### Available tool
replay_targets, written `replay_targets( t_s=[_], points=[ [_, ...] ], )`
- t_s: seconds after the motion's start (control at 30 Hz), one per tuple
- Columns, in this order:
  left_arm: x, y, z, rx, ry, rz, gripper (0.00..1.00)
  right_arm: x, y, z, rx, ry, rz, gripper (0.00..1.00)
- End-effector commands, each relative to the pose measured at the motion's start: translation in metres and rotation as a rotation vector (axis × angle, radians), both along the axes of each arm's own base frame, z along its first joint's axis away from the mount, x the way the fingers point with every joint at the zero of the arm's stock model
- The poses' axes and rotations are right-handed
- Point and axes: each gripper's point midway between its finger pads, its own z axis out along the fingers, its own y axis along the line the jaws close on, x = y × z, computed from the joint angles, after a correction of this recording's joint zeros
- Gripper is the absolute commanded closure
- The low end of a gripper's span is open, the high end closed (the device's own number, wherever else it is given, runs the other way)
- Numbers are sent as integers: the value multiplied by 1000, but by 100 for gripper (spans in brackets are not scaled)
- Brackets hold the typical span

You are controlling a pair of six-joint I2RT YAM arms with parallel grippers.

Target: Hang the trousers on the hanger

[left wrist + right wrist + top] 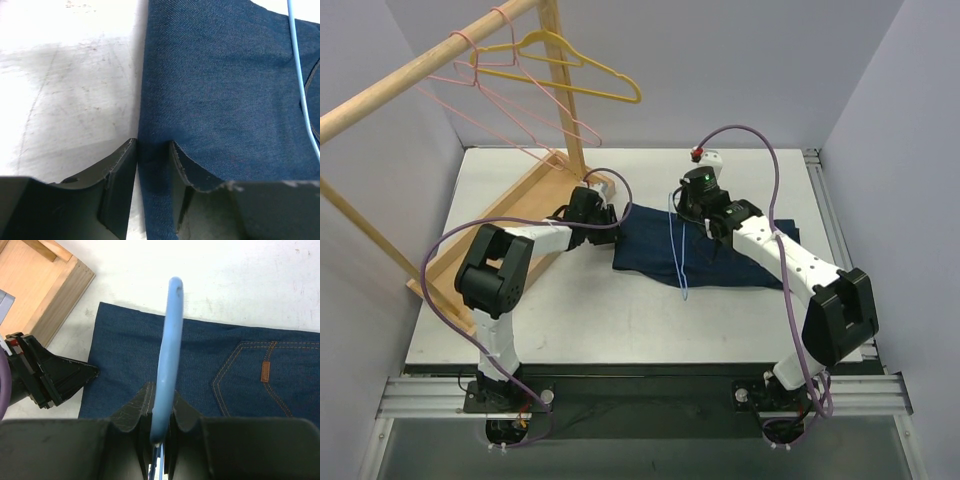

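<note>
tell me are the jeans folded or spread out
Folded: the trousers form one short rectangle on the table, no separate legs showing, with a doubled edge between the left fingers.

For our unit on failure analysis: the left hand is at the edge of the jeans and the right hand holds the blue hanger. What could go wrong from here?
1. The left hand pinches only a narrow strip at the edge of the trousers, so the folded denim may slip out when lifted.
2. The right hand clamps the thin wire hanger at a single spot, so it may twist in the grip.
</note>
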Motion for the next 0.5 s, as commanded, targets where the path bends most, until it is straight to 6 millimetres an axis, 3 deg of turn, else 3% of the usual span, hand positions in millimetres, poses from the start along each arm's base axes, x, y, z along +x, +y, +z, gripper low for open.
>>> replay_targets(
  t_s=[0.0,0.07,0.1,0.17,0.2,0.37,0.47],
  points=[
    [15,-25,21,-115,-81,-46,61,9,0,7,21,-8,-10,100],
    [14,-34,21,-203,-77,-34,65,10,-3,6,19,-7,-15,100],
    [12,-38,21,-231,-71,-43,81,11,-5,6,15,-7,-21,100],
    [12,-44,29,-282,-73,-53,100,14,-17,8,13,-13,-50,100],
    [13,-45,34,-290,-82,-55,100,16,-21,10,19,-19,-57,100],
    [21,-40,98,-315,-201,-42,100,13,-38,18,68,-42,-54,100],
    [17,-39,133,-338,-241,-36,100,11,-38,25,79,-57,-14,100]
  ],
)
